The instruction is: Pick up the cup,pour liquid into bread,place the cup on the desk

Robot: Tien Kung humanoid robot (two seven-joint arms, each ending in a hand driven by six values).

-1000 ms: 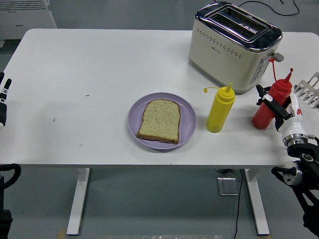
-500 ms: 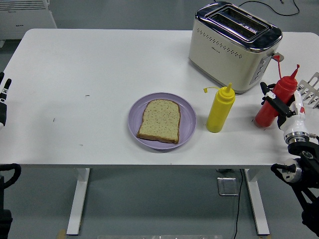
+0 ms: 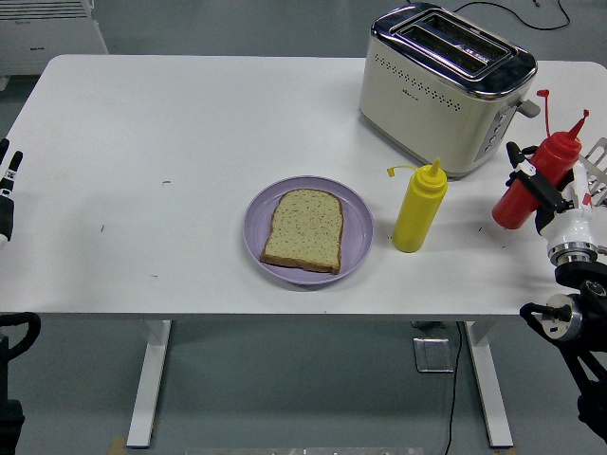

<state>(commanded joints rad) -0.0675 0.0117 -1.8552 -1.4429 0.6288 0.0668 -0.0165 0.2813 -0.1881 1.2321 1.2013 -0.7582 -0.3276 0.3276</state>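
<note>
At 3 o'clock on the white table, your right hand grips 1 red squeeze bottle, black fingers wrapped around its body. That bottle stands in for the task's cup. It looks lifted clear of the tabletop and tilts with its nozzle toward 1 o'clock, its little cap sticking up on its strap beside the tip. So the pick-up step appears done, and the pour is next in hand.

Near the centre, toward 6 o'clock, 1 slice of bread lies flat on a purple plate. Between plate and red bottle, 1 yellow squeeze bottle stands upright. At 1 o'clock sits a toaster.

Your next move calls for carrying the bottle toward 9 o'clock, clearing the yellow bottle, then tipping the nozzle down over the bread.

Your left hand rests at 9 o'clock by the table edge; I cannot tell its state.
</note>
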